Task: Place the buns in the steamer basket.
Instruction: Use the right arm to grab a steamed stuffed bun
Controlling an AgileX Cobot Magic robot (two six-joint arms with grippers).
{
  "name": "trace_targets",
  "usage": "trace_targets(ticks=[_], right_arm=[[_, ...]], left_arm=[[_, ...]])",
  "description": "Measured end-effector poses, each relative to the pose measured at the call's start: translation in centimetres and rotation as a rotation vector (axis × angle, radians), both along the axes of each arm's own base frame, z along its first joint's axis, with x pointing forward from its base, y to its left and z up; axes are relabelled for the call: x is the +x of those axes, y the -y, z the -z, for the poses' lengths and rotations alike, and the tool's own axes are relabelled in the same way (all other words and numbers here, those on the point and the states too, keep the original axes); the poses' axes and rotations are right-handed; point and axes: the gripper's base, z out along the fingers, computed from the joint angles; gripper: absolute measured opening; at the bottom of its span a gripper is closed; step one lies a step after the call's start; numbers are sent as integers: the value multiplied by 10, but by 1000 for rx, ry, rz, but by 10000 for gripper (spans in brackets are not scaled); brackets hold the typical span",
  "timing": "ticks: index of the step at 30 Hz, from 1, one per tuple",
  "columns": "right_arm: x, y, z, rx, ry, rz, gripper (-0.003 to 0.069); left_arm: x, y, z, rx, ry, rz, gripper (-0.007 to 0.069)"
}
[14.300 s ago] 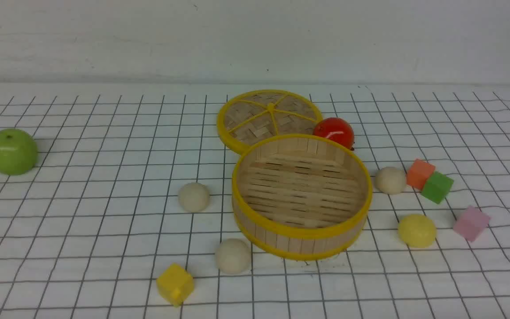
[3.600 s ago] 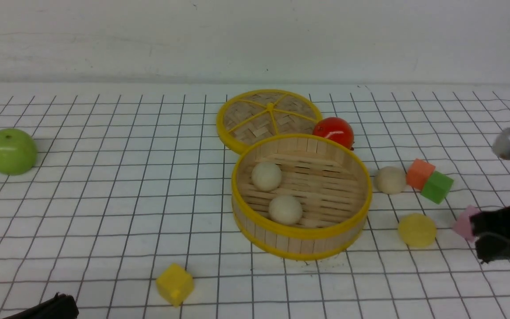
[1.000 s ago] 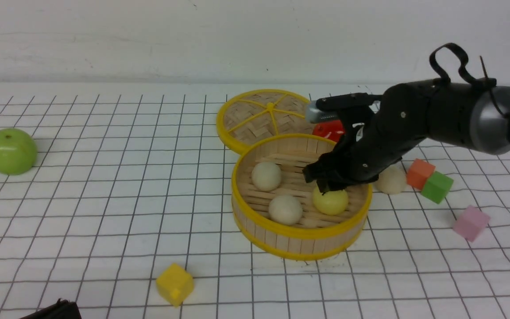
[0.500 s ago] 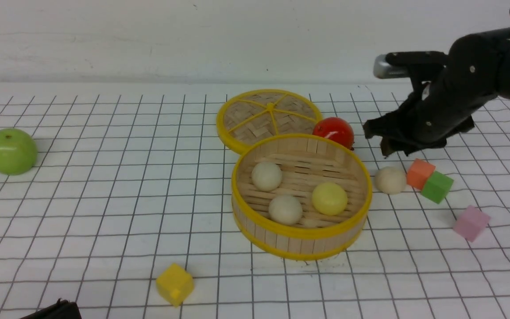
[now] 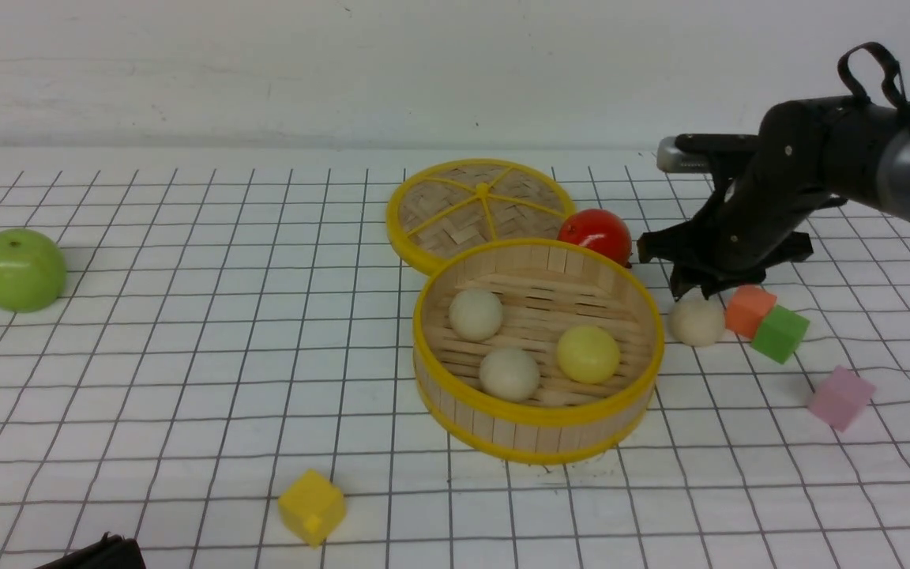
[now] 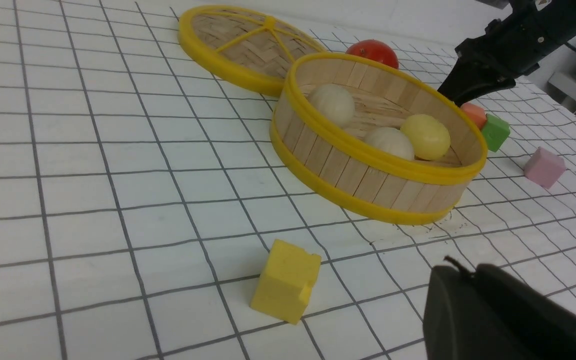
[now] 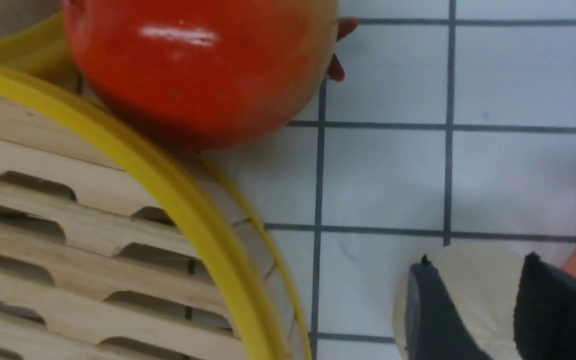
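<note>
The steamer basket [image 5: 538,436] stands mid-table and holds two cream-white buns [image 5: 475,314] [image 5: 509,373] and the pale yellow bun [image 5: 588,354]. The last cream-white bun [image 5: 695,321] lies on the table just right of the basket. My right gripper [image 5: 692,291] is open right above it. In the right wrist view its fingertips [image 7: 430,300] straddle the top of that bun [image 7: 483,295]. My left gripper [image 6: 463,267] is shut and empty, at the near left, near the yellow cube [image 6: 285,285]. The basket [image 6: 368,180] also shows in the left wrist view.
The woven lid [image 5: 480,207] lies behind the basket with the red tomato [image 5: 596,235] beside it. An orange cube [image 5: 750,308] touches the bun's right side, then a green cube [image 5: 779,333] and a pink cube [image 5: 840,397]. A green apple [image 5: 19,269] sits far left.
My right gripper left the yellow bun in the basket, rose and swung right, and has now come down over the cream-white bun on the table. The left arm has moved up and sideways.
</note>
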Motion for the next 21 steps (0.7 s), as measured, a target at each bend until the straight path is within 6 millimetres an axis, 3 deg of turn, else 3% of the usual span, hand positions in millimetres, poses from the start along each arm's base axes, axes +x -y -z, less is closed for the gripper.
trace_targets(ticks=[9,21], right_arm=[[2,1,8,-17,-12,-6,252],[-7,2,-21,-14,2,-8,252]], left_arm=[[0,0,0,0,0,0,39],[0,0,0,0,0,0,55]])
